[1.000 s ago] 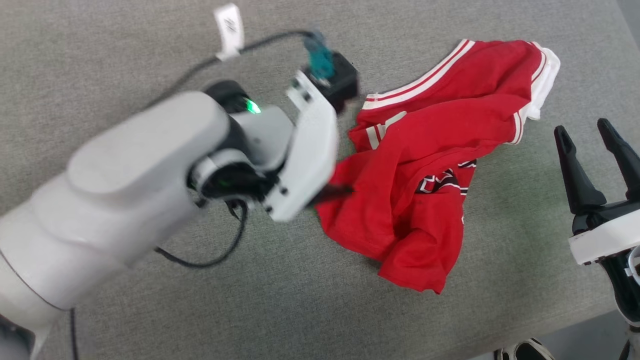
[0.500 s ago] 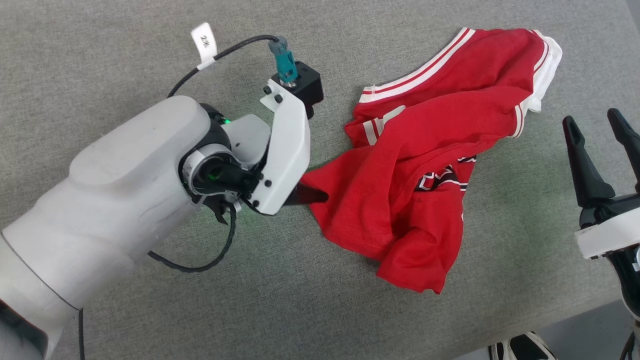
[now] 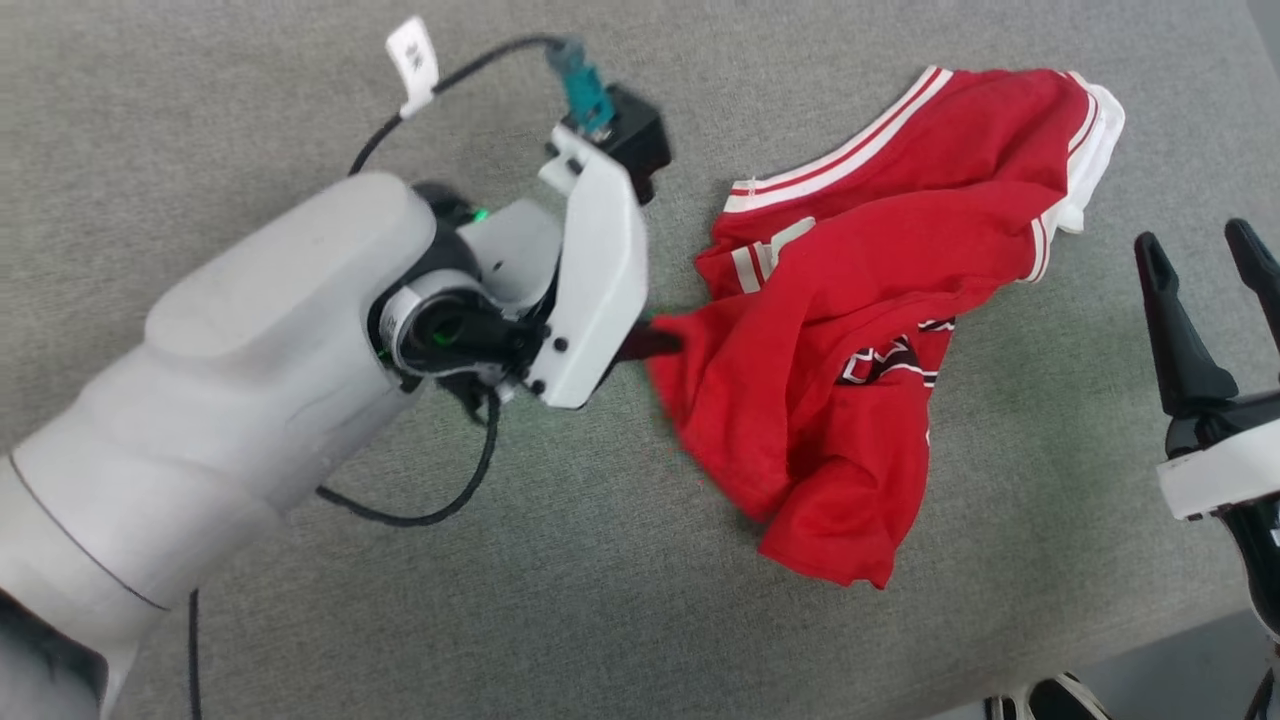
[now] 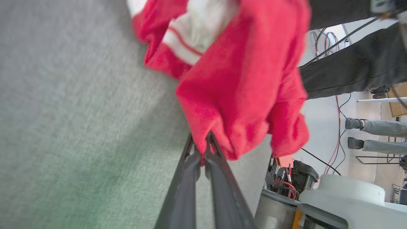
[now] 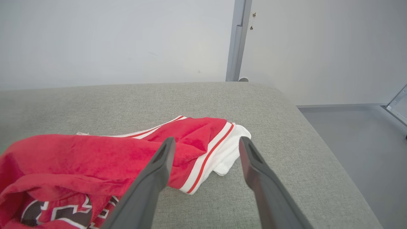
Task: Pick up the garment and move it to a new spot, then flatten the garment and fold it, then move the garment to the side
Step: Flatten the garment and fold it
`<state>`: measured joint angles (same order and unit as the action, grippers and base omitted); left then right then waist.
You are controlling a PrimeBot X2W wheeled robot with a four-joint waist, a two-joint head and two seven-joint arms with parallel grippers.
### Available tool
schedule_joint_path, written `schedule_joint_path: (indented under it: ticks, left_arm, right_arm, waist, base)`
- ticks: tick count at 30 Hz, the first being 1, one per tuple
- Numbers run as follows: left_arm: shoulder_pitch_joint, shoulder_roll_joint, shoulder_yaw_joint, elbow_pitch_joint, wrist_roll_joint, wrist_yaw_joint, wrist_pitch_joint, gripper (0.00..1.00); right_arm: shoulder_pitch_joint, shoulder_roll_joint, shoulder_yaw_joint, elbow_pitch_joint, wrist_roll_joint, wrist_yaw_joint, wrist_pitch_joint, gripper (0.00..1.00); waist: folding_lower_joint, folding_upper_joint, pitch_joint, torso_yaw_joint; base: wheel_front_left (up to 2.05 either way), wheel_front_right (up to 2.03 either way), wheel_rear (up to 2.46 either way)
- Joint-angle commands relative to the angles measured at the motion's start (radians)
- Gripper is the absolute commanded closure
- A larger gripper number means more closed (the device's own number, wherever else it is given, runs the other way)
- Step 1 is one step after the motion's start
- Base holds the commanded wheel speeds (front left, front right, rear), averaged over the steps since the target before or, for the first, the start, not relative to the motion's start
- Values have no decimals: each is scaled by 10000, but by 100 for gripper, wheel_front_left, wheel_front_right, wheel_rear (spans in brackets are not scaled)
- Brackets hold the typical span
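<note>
The garment (image 3: 850,300) lies crumpled on the grey table, a red shirt with a white sleeve, striped trim and part of a black print showing. My left gripper (image 3: 668,342) is shut on the garment's left edge, and red cloth (image 4: 235,95) bunches just past the closed fingertips (image 4: 201,152) in the left wrist view. My right gripper (image 3: 1208,255) stands open at the table's right side, apart from the garment. Between its spread fingers (image 5: 205,148) the right wrist view shows the white sleeve end (image 5: 229,156) beyond them.
The grey fabric table (image 3: 560,600) runs wide to the left and front. Its front right edge (image 3: 1120,655) drops to the floor, where a shoe (image 3: 1050,700) shows. A black cable with a white tag (image 3: 415,55) loops above my left arm. A person's legs (image 4: 378,127) stand beyond the table.
My left gripper has shut on the garment's left edge and barely moved. The right gripper stays open and still.
</note>
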<state>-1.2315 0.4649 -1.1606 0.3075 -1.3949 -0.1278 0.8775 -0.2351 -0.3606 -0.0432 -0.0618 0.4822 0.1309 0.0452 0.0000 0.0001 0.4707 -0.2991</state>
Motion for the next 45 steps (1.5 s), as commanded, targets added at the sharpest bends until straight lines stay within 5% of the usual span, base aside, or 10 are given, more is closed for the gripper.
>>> schedule_joint_path:
  ticks: [1,5,11,20,21,22,23,34,45]
  left_arm:
    - [-129,-42,84,-101,-206,-37,-81,100]
    - [-164,-196,522,-1729,-842,-40,-241,100]
    - [312,-1194,291,-3366,-1052,115,-486,100]
    - [1249,-3033,-690,-831,-235,74,-1348,99]
    - [1289,-3180,-692,-417,-93,54,-1563,59]
    - [1260,-3262,-710,-69,67,48,-1721,4]
    - [1190,-3346,-754,215,196,24,-1826,0]
    - [-482,-2902,-242,821,281,-36,-1738,0]
    - [-756,-3470,-611,2934,313,215,-828,0]
  right_arm:
    - [45,9,-60,-24,-48,-3,3,0]
    - [257,-9,-334,-52,-21,-3,58,0]
    - [352,59,-980,-259,65,-3,178,0]
    - [40,320,-994,-198,98,-3,97,0]
    - [33,347,-961,-163,90,-3,69,0]
    - [35,369,-963,-134,91,-3,53,0]
    - [38,392,-968,-115,103,-3,25,0]
    - [345,398,-997,60,117,-3,-29,0]
    - [169,478,-791,145,239,-1,-211,0]
  waist:
    - [0,-1,-82,61]
    - [0,-1,-340,223]
    - [0,-1,-344,312]
    - [0,-1,-49,-254]
    - [0,-1,-47,-311]
    - [0,-1,-54,-345]
    - [0,-1,-57,-369]
    - [0,-1,-474,-242]
    - [0,-1,-172,-521]
  base:
    - [0,0,0]
    - [0,0,0]
    - [0,0,0]
    - [0,0,0]
    - [0,0,0]
    - [0,0,0]
    - [0,0,0]
    - [0,0,0]
    - [0,0,0]
